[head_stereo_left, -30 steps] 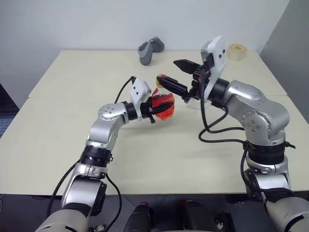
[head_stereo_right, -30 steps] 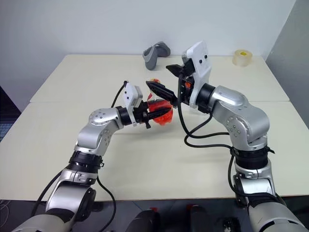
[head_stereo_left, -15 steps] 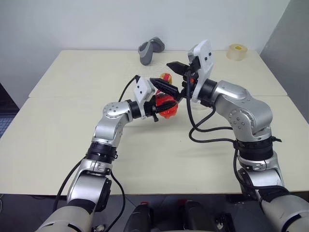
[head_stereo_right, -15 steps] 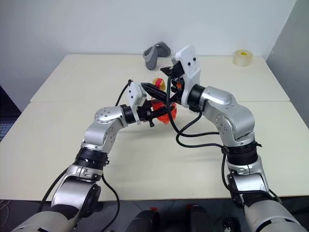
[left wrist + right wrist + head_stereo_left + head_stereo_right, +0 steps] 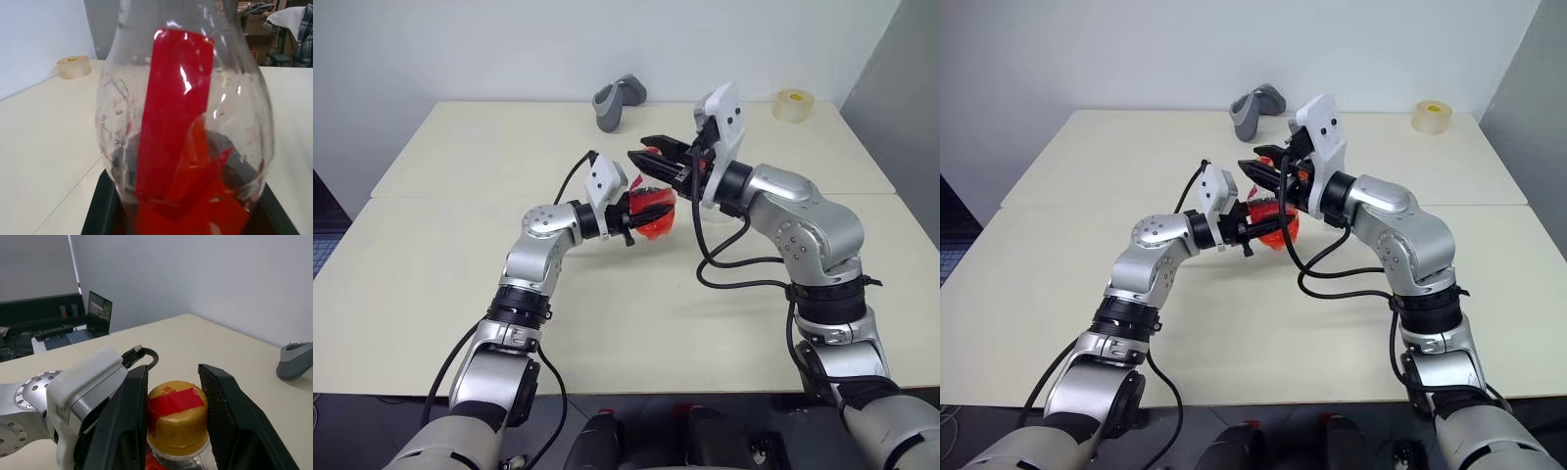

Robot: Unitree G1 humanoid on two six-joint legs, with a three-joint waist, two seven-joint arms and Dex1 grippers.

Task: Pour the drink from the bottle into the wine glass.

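The left gripper (image 5: 628, 211) holds the bottle (image 5: 652, 211) above the table (image 5: 460, 166) — its fingers closed on the clear body, the red drink (image 5: 195, 205) pooled low inside. The right gripper (image 5: 173, 396) has its fingers (image 5: 129, 416) on either side of the cap (image 5: 177, 415), close against it — whether they press on it I cannot tell.

Glossy clear plastic bottle (image 5: 186, 122) with a shiny yellow cap (image 5: 177, 418); matt black plastic fingers (image 5: 230, 416); smooth matt cream bench (image 5: 440, 255).
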